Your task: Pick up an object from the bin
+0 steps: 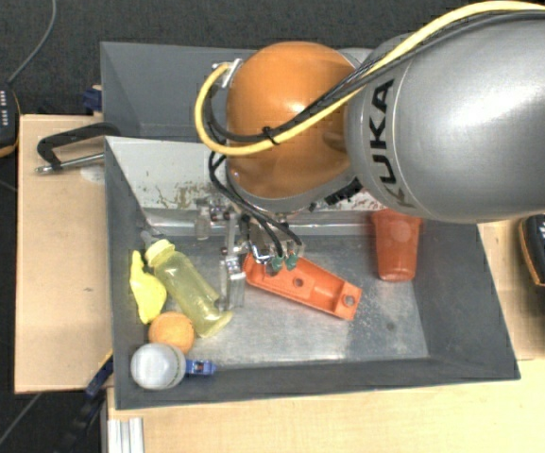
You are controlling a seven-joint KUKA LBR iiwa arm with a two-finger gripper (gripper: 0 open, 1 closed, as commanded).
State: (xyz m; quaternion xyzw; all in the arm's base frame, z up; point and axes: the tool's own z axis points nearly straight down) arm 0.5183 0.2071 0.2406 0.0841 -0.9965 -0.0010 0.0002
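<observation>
My gripper (256,270) reaches down under the arm's orange cover into the middle of the bin, and its fingers stand open. The left finger (230,283) touches down beside the bottom end of a pale yellow translucent bottle (192,291). The right finger sits over the left end of a flat orange plastic piece (305,289) that lies slanting toward the right. That end of the orange piece lies between the two fingers; they have not closed on it.
A yellow soft thing (145,291) lies by the left wall, with an orange ball (171,331) and a white round cap with a blue end (159,366) at the front left corner. A red-orange cup (396,243) lies at the right. The arm covers the bin's back.
</observation>
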